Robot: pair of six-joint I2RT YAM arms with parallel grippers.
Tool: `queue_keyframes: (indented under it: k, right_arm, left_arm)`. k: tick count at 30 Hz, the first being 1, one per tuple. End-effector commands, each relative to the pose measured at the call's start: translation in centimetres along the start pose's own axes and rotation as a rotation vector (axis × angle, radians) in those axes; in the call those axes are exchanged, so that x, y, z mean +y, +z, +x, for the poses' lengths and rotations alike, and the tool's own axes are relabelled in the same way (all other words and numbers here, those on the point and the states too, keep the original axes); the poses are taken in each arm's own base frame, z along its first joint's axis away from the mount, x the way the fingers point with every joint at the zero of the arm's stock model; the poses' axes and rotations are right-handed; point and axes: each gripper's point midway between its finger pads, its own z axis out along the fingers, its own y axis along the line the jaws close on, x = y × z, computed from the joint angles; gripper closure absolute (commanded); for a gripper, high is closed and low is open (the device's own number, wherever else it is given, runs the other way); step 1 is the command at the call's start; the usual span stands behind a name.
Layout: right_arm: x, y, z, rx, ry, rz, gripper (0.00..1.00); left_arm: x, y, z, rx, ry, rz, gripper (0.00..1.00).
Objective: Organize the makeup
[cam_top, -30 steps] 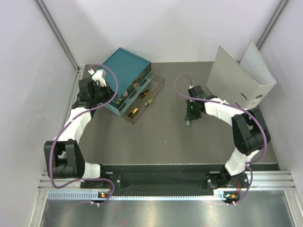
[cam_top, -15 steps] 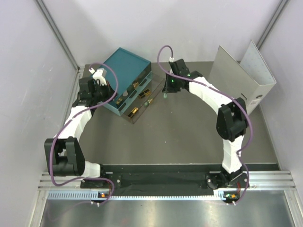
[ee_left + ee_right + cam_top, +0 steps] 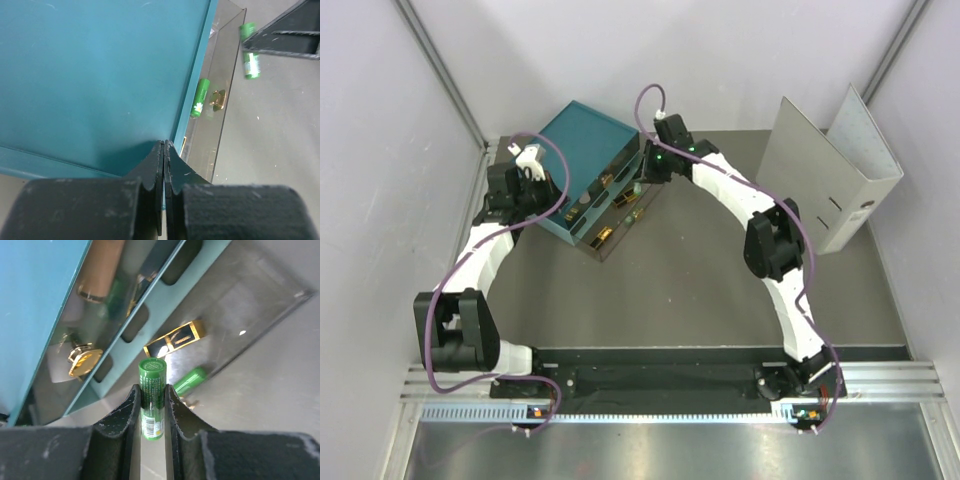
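My right gripper [image 3: 151, 388] is shut on a bright green tube [image 3: 152, 385] and holds it above the open lowest clear drawer [image 3: 260, 315] of the teal drawer box [image 3: 588, 145]. That drawer holds a black-and-gold case [image 3: 175, 339] and another green tube [image 3: 189, 380]. An upper drawer holds a peach tube [image 3: 102, 270] and a gold piece [image 3: 82, 360]. In the top view the right gripper [image 3: 642, 185] is over the pulled-out drawers. My left gripper [image 3: 164, 143] is shut and empty, over the box's teal top. The held tube also shows in the left wrist view [image 3: 250, 52].
A large grey binder [image 3: 830, 170] stands open at the back right. The teal box sits at the back left with its clear drawers pulled out toward the table's middle. Grey walls close in on both sides.
My right arm has swung from the table's middle right across to the drawer box, carrying the green tube. The left arm has not moved.
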Motion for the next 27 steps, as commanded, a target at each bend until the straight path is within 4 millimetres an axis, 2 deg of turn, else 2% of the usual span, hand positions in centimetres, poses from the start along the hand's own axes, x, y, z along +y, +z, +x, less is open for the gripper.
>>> queue_keyframes:
  k: [1,2,6,9,14,17,20,21,23,24,25,27]
  right_arm:
    - [2.8,0.9,0.0,-0.002,0.048,-0.075,0.89]
    - [2.8,1.2,0.3,0.008,0.052,-0.077,0.87]
    - [3.0,1.5,1.2,0.014,0.027,-0.080,0.62]
    - [3.1,1.5,1.5,0.022,0.026,-0.080,0.51]
    - [3.2,1.0,1.5,0.009,0.025,-0.088,0.48]
    - [3.5,-0.1,0.9,-0.014,0.015,-0.091,0.48]
    - [3.4,-1.4,0.6,-0.033,-0.014,-0.083,0.47]
    - [3.8,-2.4,0.2,-0.050,-0.028,-0.089,0.46]
    - [3.0,-2.9,0.7,-0.048,-0.065,-0.064,0.42]
    - [3.4,-4.1,0.2,-0.069,-0.080,-0.071,0.38]
    - [2.7,-4.2,0.8,-0.060,-0.102,-0.058,0.36]
    - [3.2,-5.9,0.2,-0.090,-0.131,-0.065,0.32]
  left_arm:
    - [0.8,-1.8,13.8,0.477,-0.213,-0.061,1.00]
    - [0.7,-1.8,13.7,0.476,-0.212,-0.056,1.00]
    - [0.7,-1.7,13.4,0.471,-0.208,-0.057,1.00]
    - [0.7,-1.8,13.5,0.473,-0.211,-0.059,1.00]
    - [0.7,-1.8,13.4,0.469,-0.210,-0.059,1.00]
    - [0.6,-1.9,13.4,0.469,-0.212,-0.057,1.00]
    - [0.6,-2.0,13.5,0.467,-0.214,-0.059,1.00]
    - [0.6,-2.0,13.5,0.468,-0.213,-0.056,1.00]
    - [0.6,-2.0,13.6,0.467,-0.213,-0.056,1.00]
    - [0.5,-2.0,13.5,0.465,-0.214,-0.056,1.00]
    - [0.5,-2.0,13.5,0.465,-0.214,-0.054,1.00]
    - [0.6,-2.0,13.6,0.464,-0.213,-0.057,1.00]
